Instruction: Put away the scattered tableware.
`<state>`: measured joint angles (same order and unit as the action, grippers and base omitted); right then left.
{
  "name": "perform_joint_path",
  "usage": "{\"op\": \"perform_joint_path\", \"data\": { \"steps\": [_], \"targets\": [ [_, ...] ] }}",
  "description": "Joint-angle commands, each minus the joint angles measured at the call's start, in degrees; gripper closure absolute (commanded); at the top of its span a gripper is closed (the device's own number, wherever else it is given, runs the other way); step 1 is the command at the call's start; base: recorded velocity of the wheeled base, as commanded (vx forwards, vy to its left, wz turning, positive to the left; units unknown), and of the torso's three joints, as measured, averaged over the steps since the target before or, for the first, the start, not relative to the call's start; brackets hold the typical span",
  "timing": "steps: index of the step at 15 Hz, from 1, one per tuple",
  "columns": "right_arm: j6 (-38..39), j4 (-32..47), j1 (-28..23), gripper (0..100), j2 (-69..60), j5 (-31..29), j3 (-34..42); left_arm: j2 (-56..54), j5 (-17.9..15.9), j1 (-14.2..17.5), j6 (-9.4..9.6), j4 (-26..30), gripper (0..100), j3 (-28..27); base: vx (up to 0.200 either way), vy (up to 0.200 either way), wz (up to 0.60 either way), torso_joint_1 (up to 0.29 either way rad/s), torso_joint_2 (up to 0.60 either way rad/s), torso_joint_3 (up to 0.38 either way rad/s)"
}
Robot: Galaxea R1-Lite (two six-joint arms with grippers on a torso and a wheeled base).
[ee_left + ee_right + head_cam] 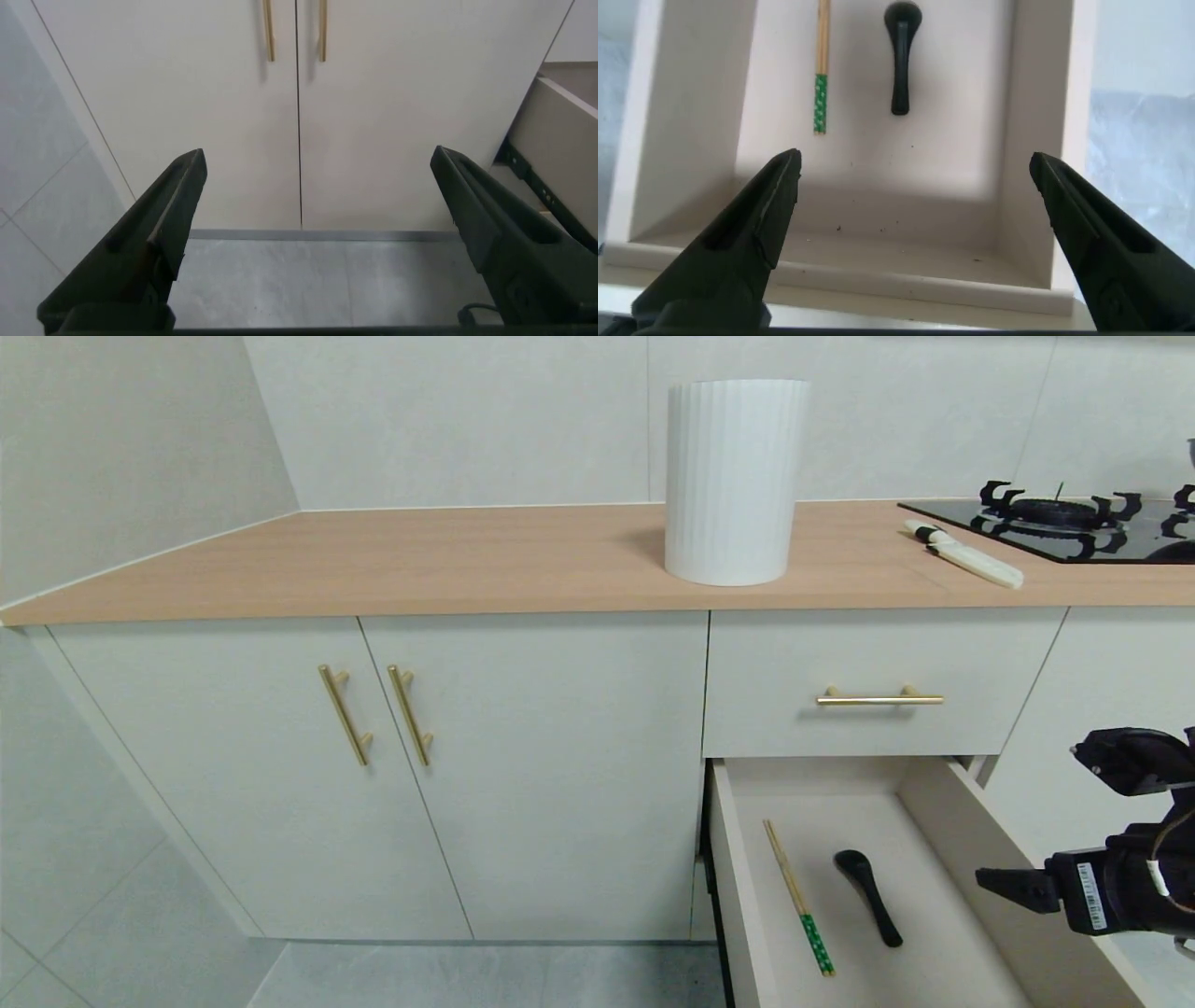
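Where the wooden counter (420,560) runs under pale tiled walls, one white canister (733,481) stands at one o'clock and a hob (1055,527) lies at two. One knife (962,553) lies just beside the hob, near the counter's front edge. At five o'clock a drawer (738,896) stands open. Inside, one pair of chopsticks (798,910) lies near its nine-o'clock wall and one black spoon (868,896) lies beside them, apart, with bare floor around. The right gripper (915,166) hangs at four o'clock by the drawer, fingers spread, empty. The left gripper (318,163), likewise released, faces two closed doors (233,775).
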<state>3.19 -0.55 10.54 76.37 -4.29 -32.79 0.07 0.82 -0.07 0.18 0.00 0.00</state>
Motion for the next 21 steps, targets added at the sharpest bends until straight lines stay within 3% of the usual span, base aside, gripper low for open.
{"op": "perform_joint_path", "data": {
  "steps": [1, 10, 15, 21],
  "targets": [
    [0.0, -0.1, 0.3, 0, -1.1, 0.0, 0.1, 0.0, 0.1, 0.0, -0.01, 0.0, 0, 0.0, 0.0, 0.0, 0.0, 0.0, 0.0, 0.0],
    [-0.4, 1.8, 2.4, 0, -0.6, 1.7, 1.2, 0.0, 0.0, 0.1, -0.01, 0.0, 0, 0.0, -0.156, 0.0, 0.0, 0.003, 0.0, 0.003],
    [-0.3, 1.8, 11.3, 0, 2.3, 1.7, 4.2, 0.0, 0.0, 0.0, -0.01, 0.0, 0, 0.0, 0.0, 0.0, 0.0, 0.0, 0.0, 0.0],
    [-0.3, 1.8, 16.7, 0, 5.4, 1.7, 6.5, 0.0, 0.0, 0.1, -0.01, 0.0, 0, 0.0, 0.0, 0.0, 0.0, 0.0, 0.0, 0.0]
  ]
}}
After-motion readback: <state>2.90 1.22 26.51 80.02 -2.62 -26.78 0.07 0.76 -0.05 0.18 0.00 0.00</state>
